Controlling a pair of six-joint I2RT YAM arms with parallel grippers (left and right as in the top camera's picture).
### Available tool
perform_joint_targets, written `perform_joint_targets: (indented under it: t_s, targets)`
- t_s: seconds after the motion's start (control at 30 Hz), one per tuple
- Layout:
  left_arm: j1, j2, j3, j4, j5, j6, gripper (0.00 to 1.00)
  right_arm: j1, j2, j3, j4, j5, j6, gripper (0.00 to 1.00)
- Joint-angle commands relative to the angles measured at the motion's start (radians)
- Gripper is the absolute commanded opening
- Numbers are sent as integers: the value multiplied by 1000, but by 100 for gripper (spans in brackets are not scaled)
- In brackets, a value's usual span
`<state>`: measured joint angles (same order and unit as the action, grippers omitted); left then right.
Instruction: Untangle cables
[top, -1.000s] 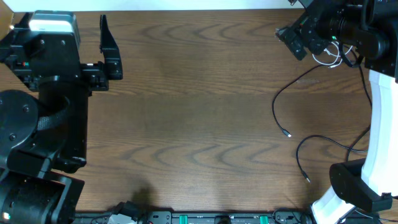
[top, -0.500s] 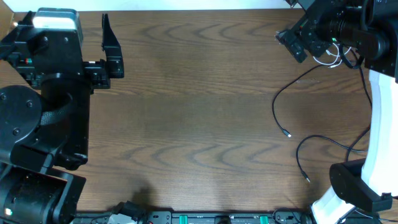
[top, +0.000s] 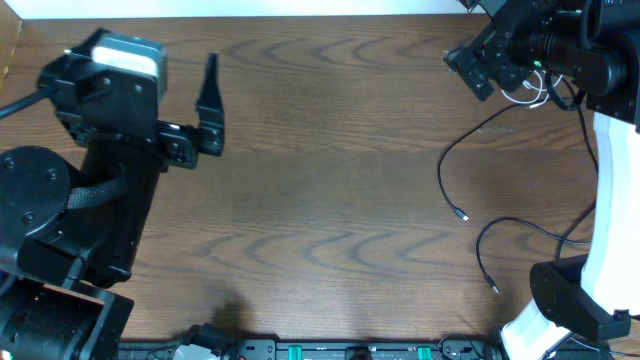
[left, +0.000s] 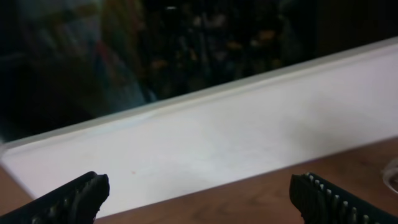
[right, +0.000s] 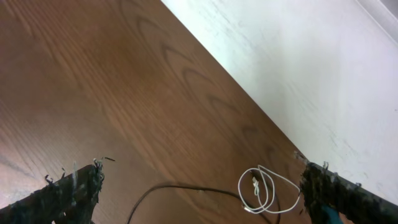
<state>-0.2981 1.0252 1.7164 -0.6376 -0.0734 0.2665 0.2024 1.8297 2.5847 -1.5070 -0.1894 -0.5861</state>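
Brown wood-grain desk (top: 320, 150) seen from above, with a black robot arm at each side. At about 10 o'clock the left tool (left: 200, 202) hangs over bare wood, its two fingers spread wide with nothing between them. Its own camera looks past the far edge of the desk to a pale band (left: 205, 149). At about 2 o'clock the right tool (right: 202, 190) hovers above the desk near the far edge, its fingers also spread wide and holding nothing. The short white cable (right: 261, 186) lies on the desk in a small loose coil just below that tool, near its right finger. A thin black cable (top: 441, 165) starts close to the white coil and runs down the 3 o'clock side in a long curve. It ends in a small plug lying free on the wood. Whether it touches or crosses the white coil cannot be told from these views. A second black cable (top: 480, 250) lies at about 4 o'clock. It comes out from beside the right arm's white post (top: 610, 220), bends into a hook and ends in another small plug. The two black cables cross beside the right arm's white post.
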Motion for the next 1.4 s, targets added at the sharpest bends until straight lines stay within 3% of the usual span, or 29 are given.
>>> perform_joint_targets:
  t_s: [0.0, 0.4, 0.53, 0.77, 0.9, 1.07, 1.13, 1.37]
  targets:
    - [0, -16, 20, -38, 73, 13, 98, 0, -8, 5, -4, 0, 16, 99]
    - [0, -39, 20, -73, 56, 0, 98, 0, -8, 5, -4, 0, 16, 99]
    - [0, -135, 20, -111, -21, -131, 98, 0, -8, 5, -4, 0, 16, 99]
    - [1, -348, -34, -327, -175, -134, 98, 0, -8, 5, -4, 0, 16, 99]
    - [1, -471, -163, -340, -232, -137, 98, 0, -8, 5, -4, 0, 16, 99]
    - [0, -633, -474, -158, -244, -142, 98, 0, -8, 5, -4, 0, 16, 99]
    - [1, -700, -678, 14, -254, -142, 98, 0, -8, 5, -4, 0, 16, 99]
    - [14, -787, -1139, 488, -360, -142, 98, 0, -8, 5, -4, 0, 16, 99]
